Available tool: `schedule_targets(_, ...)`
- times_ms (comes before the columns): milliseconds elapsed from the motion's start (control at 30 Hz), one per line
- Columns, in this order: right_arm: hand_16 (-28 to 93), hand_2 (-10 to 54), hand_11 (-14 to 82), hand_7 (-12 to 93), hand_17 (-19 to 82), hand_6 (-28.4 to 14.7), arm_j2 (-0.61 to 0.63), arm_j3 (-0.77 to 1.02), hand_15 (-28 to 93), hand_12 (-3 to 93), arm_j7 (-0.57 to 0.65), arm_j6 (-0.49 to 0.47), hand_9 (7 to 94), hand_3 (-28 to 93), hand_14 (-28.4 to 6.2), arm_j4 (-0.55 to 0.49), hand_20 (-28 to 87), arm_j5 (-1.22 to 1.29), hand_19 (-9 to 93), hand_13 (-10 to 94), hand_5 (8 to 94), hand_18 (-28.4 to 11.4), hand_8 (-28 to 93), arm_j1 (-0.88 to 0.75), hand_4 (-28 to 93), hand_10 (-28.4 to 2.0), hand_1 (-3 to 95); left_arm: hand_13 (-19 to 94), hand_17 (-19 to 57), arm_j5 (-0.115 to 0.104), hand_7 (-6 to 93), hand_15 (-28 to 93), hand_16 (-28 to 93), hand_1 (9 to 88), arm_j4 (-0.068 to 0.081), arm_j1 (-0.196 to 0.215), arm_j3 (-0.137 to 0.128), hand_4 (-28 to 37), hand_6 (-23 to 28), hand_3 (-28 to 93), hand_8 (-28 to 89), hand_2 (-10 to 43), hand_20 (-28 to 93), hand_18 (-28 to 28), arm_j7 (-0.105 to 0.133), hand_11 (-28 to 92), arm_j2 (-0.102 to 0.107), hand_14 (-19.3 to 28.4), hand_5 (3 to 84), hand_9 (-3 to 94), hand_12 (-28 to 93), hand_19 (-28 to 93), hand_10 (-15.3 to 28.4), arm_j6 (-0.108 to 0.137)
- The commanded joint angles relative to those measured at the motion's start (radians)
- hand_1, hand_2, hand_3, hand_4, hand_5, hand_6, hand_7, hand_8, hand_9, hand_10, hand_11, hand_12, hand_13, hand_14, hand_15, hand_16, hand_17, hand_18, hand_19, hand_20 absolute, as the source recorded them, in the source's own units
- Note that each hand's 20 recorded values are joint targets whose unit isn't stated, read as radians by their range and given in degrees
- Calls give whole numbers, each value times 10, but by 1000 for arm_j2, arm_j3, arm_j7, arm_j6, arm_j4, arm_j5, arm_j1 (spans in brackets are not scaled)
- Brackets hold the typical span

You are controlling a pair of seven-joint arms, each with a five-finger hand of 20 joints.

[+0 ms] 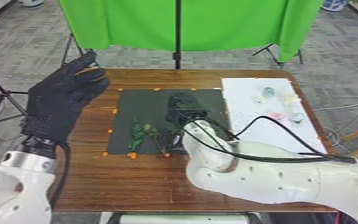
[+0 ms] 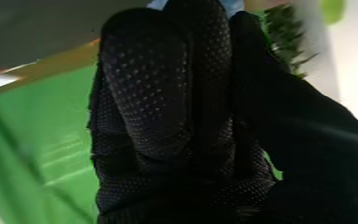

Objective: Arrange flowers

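My left hand (image 1: 64, 95) is raised over the table's left side, open, its fingers straight. At the middle of the dark mat (image 1: 144, 105) is my right hand (image 1: 186, 107). Green stems (image 1: 136, 134) lie on the mat's lower left, with darker, thinner sprigs (image 1: 164, 141) beside them. In the right wrist view my right hand (image 2: 162, 95) has its fingers straight and the thumb close alongside. Past the thumb shows green foliage (image 2: 285, 37), and a pale blue thing (image 2: 231, 6) peeks out behind the fingertips. Whether anything is between thumb and fingers is hidden.
A white board (image 1: 251, 127) lies on the right of the brown table (image 1: 104, 175). It bears a bluish-green item (image 1: 269, 91) and pale pink and green ones (image 1: 297, 118). Orange markers dot the edges of mat and board. A green backdrop (image 1: 189, 25) hangs behind the table.
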Motion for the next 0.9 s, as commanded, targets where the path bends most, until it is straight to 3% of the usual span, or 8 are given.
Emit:
schedule_targets(33, 209, -95, 212, 178, 340, -6, -176, -170, 515, 269, -31, 117, 937, 732, -29, 29, -113, 62, 892, 901, 867, -160, 62, 221, -283, -78, 554, 231, -102, -10, 161, 512, -89, 246, 33, -99, 46, -200, 99, 793, -104, 69, 168, 243, 43, 297, 59, 283, 374, 341, 116, 556, 219, -38)
schedule_targets(67, 209, -95, 212, 180, 339, -3, -190, -181, 517, 269, -57, 128, 937, 732, -28, 48, -111, 87, 892, 901, 867, -160, 62, 224, -283, -77, 553, 231, -101, -12, 161, 512, -89, 246, 33, -105, 51, -200, 99, 792, -104, 69, 168, 243, 46, 297, 66, 283, 374, 341, 116, 557, 219, -35)
schedule_targets(100, 211, -95, 216, 183, 337, 1, -175, -162, 525, 266, -10, 113, 937, 734, -26, 36, -104, 74, 891, 900, 864, -159, 60, 197, -283, -76, 547, 231, -101, -10, 161, 512, -89, 246, 60, -182, 103, -200, 99, 792, -104, 69, 169, 243, 7, 297, 61, 283, 374, 342, 116, 557, 219, -65)
schedule_targets(133, 210, -95, 221, 187, 335, 5, -177, -189, 528, 261, -13, 121, 937, 733, -25, 35, -92, 108, 888, 899, 863, -159, 56, 213, -283, -75, 546, 231, -101, -10, 162, 512, -89, 246, 73, -207, 123, -200, 99, 792, -104, 69, 169, 243, -5, 297, 55, 283, 374, 342, 116, 557, 219, -82)
schedule_targets(267, 209, -95, 223, 190, 317, 13, -192, -165, 536, 254, -35, 62, 937, 725, -22, 47, -72, 64, 877, 895, 861, -154, 47, 161, -283, -74, 542, 231, -101, -8, 161, 511, -88, 245, 81, -219, 107, -199, 99, 792, -104, 69, 169, 243, -58, 297, 36, 284, 374, 342, 116, 556, 220, -104)
schedule_targets(400, 208, -95, 209, 186, 303, 25, -198, -191, 554, 253, -53, 84, 937, 712, -19, 47, -46, 117, 862, 880, 860, -151, 33, 179, -283, -69, 541, 232, -101, -7, 160, 511, -88, 245, 91, -237, 113, -199, 99, 792, -104, 69, 170, 242, -84, 297, 29, 284, 374, 342, 116, 555, 219, -120)
schedule_targets(633, 196, -95, 130, 178, 280, 63, -188, -183, 575, 234, -112, 57, 936, 661, -11, 46, 100, 266, 797, 859, 849, -142, -7, 185, -283, -32, 533, 232, -101, -6, 160, 511, -88, 246, 95, -233, 102, -200, 99, 792, -104, 69, 170, 243, -94, 297, 23, 284, 374, 342, 116, 554, 219, -139)
schedule_targets(900, 195, -95, 74, 161, 274, 76, -187, -135, 581, 231, -128, 31, 923, 637, -9, 40, 126, 360, 785, 851, 824, -139, -30, 158, -283, -23, 532, 232, -102, -8, 161, 510, -88, 246, 107, -260, 121, -200, 100, 792, -104, 69, 170, 243, -119, 296, 15, 284, 375, 342, 117, 553, 220, -151)
